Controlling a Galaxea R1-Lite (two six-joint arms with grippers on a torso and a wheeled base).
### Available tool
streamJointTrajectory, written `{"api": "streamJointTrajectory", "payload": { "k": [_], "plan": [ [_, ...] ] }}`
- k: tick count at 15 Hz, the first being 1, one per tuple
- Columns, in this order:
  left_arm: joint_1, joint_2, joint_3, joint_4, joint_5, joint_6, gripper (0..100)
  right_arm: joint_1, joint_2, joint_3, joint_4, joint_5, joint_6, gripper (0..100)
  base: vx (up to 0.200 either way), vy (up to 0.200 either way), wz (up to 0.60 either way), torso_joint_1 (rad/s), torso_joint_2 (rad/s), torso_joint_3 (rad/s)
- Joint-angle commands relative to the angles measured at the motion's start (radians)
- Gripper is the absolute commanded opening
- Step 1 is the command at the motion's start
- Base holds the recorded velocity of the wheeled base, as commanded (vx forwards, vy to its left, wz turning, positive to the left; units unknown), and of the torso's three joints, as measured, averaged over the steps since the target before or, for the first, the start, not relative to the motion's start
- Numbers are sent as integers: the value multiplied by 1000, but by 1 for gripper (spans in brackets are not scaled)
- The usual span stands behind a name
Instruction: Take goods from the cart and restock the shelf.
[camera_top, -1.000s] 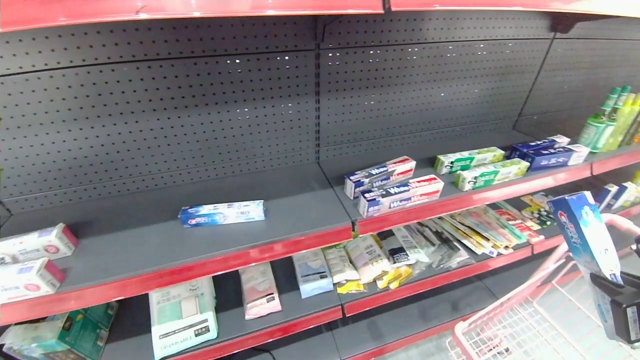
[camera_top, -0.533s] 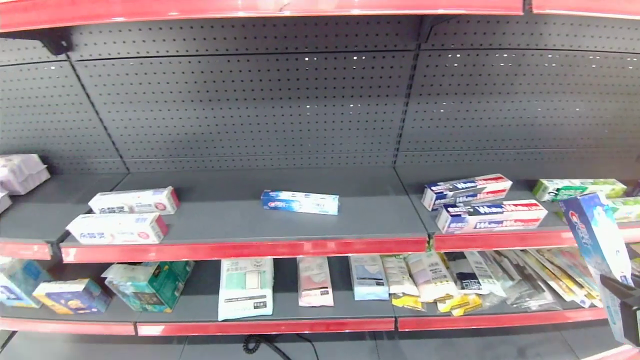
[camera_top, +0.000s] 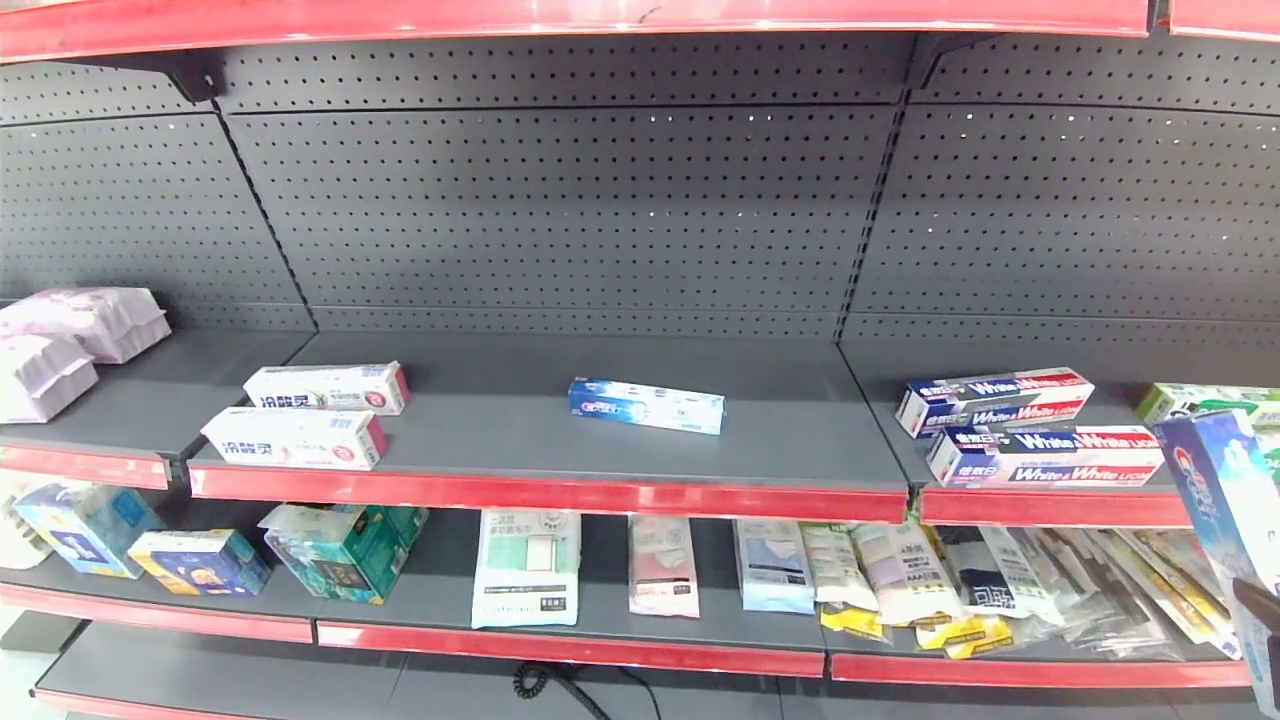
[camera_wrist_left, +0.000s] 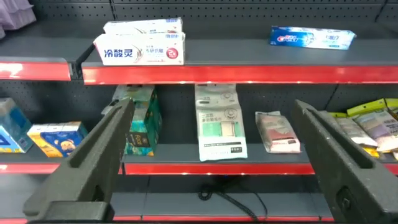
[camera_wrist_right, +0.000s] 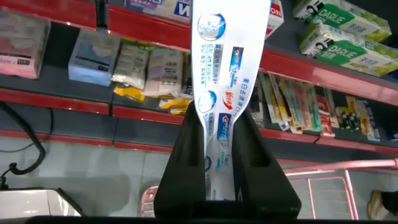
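My right gripper (camera_wrist_right: 219, 155) is shut on a tall blue toothpaste box (camera_wrist_right: 227, 56), held upright in front of the shelving; in the head view the box (camera_top: 1215, 500) stands at the right edge. A matching blue box (camera_top: 647, 405) lies alone in the middle of the grey, red-edged shelf (camera_top: 540, 492). My left gripper (camera_wrist_left: 212, 107) stands open and holds nothing, facing the shelves low down, with the same lying box (camera_wrist_left: 312, 38) up on the shelf beyond it. The pink cart's rim (camera_wrist_right: 348, 165) shows below the right gripper.
Two white toothpaste boxes (camera_top: 295, 438) lie left on the shelf, white-and-blue ones (camera_top: 1045, 455) and green ones (camera_top: 1200, 400) to the right. Tissue packs (camera_top: 90, 320) sit far left. The lower shelf holds packets and cartons (camera_top: 525, 565). A black coiled cable (camera_top: 545, 685) lies at the bottom.
The head camera has swung left, so the shelving has shifted right in the picture and the cart has left it. The right gripper still holds the blue box at the right edge.
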Motion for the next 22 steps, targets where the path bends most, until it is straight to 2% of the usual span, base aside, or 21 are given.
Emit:
{"api": "streamJointTrajectory", "payload": {
  "k": [1,4,8,10,12,14,15,16,17,18,19,20,21,22],
  "plan": [
    [0,1,0,0,1,-2,100,0,-26,7,-3,2,-1,0,200,0,0,-17,-7,7],
    [0,1,0,0,1,0,100,-2,-37,7,-3,4,0,0,200,0,0,7,6,-7],
    [0,1,0,2,1,-3,100,-9,-78,29,-1,4,16,0,0,0,0,0,0,0],
    [-2,1,-2,2,0,-2,100,-3,-155,67,-8,14,83,0,0,0,0,0,0,0],
    [-9,1,0,2,-4,0,100,3,-238,68,-3,73,137,0,0,0,0,0,0,0],
    [-5,1,-3,2,-4,25,100,6,-337,84,3,122,151,0,0,0,0,0,0,0],
    [-8,1,-72,8,-8,29,100,4,-334,79,3,114,151,0,0,0,0,0,0,0],
    [-9,222,-255,2,-11,2,100,-5,-322,75,3,96,149,0,0,0,0,0,0,0],
    [-9,394,-396,-18,-16,-86,100,-14,-302,68,2,68,151,0,0,0,0,0,0,0],
    [-2,579,-500,-31,0,-132,100,-35,-288,45,2,16,152,0,0,0,0,0,0,0],
    [1,668,-517,-35,4,-133,100,-46,-282,36,2,-12,151,0,0,0,0,0,0,0],
    [1,817,-500,-60,3,-120,100,-46,-273,29,0,-16,151,0,0,0,0,0,0,0],
    [0,915,-479,-106,-4,-83,100,-45,-273,21,0,-15,151,0,0,0,0,0,0,0],
    [5,1010,-468,-195,-13,-15,100,-43,-273,10,2,-12,149,0,0,0,0,0,0,0]
  ]
}}
